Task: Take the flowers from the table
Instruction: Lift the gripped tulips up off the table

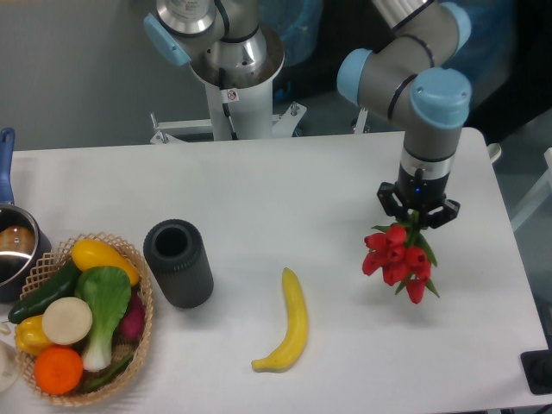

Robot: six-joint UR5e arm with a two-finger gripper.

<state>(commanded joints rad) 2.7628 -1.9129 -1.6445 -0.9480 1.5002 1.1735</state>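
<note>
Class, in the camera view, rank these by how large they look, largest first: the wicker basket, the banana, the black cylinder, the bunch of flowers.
1. Wicker basket
2. Black cylinder, then the banana.
3. Flowers, lifted in the gripper nearer the camera, so their rank is unsure.

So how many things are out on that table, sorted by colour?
Red: 1, the flowers, held in the gripper
Yellow: 1, the banana
Black: 1, the cylinder
Tan: 1, the basket of mixed vegetables
Metal: 1, the pot
Total: 5
</note>
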